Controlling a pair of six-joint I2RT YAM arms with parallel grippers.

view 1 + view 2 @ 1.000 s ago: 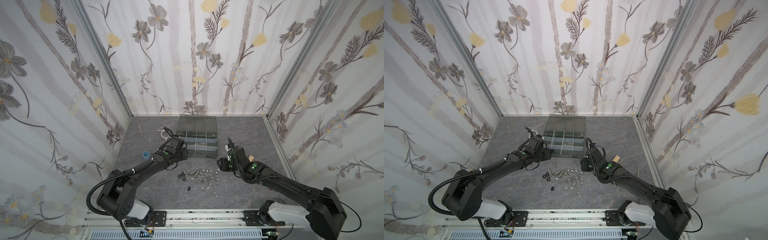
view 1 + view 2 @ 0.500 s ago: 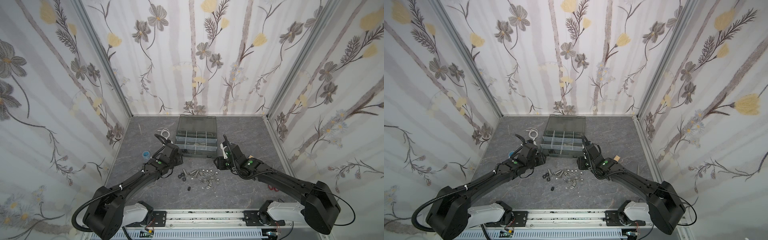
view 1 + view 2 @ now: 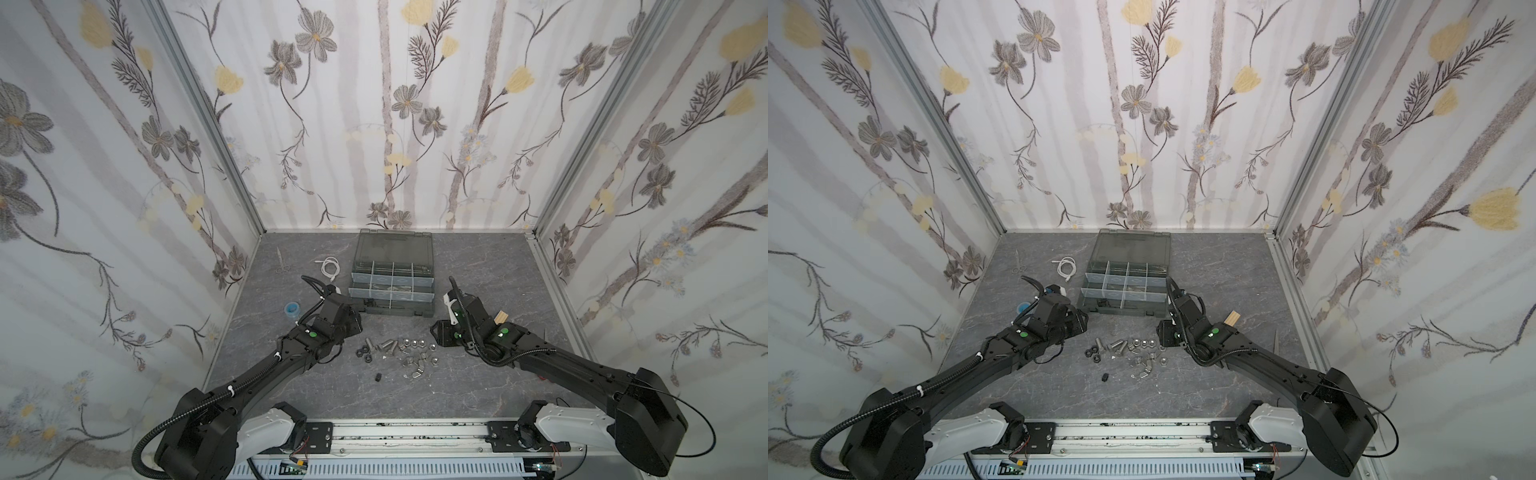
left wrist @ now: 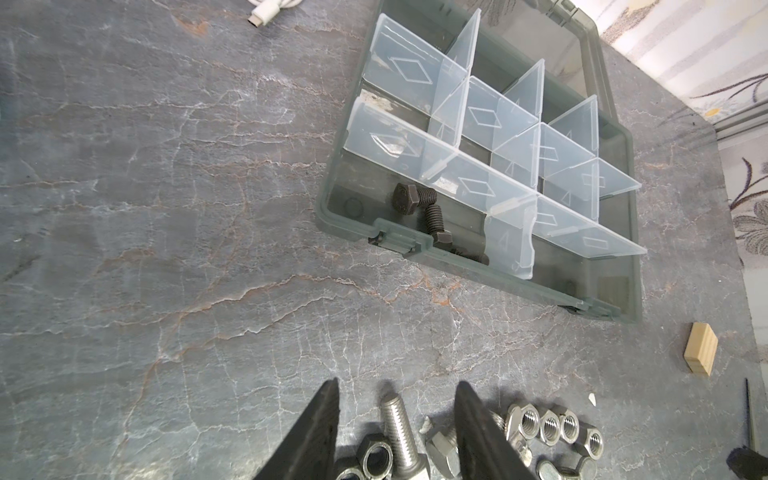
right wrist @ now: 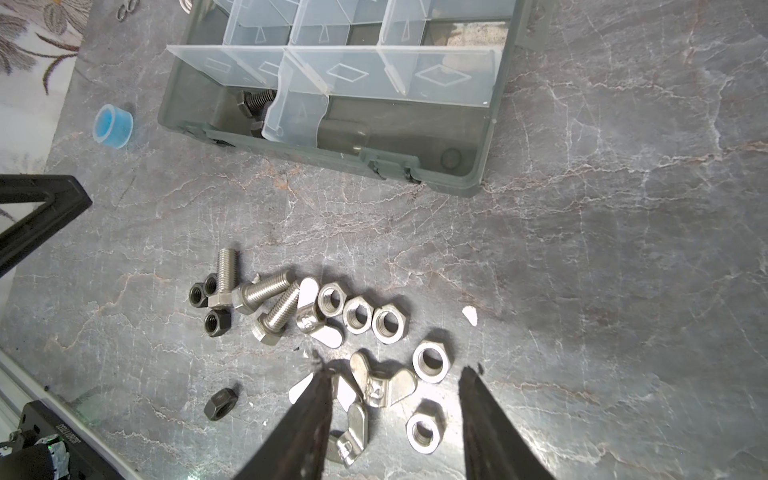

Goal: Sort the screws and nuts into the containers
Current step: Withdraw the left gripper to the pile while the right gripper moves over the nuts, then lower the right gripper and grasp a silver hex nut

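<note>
Now the left tool (image 4: 397, 388) and right tool (image 5: 394, 368), both half open and empty, flank loose bolts (image 5: 266, 291) and nuts (image 5: 357, 316) toward the bench's (image 5: 582, 249) front edge, with bare surface up to the box (image 5: 484, 166).

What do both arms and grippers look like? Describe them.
The left arm and right arm are matte black with white base links, a green light near each wrist, and black cables; a ribbed hose loops from the left shoulder. The left gripper and right gripper have black, tapering wedge fingers.

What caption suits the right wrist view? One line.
Open right claw over loose nuts and screws near the organizer case.
</note>
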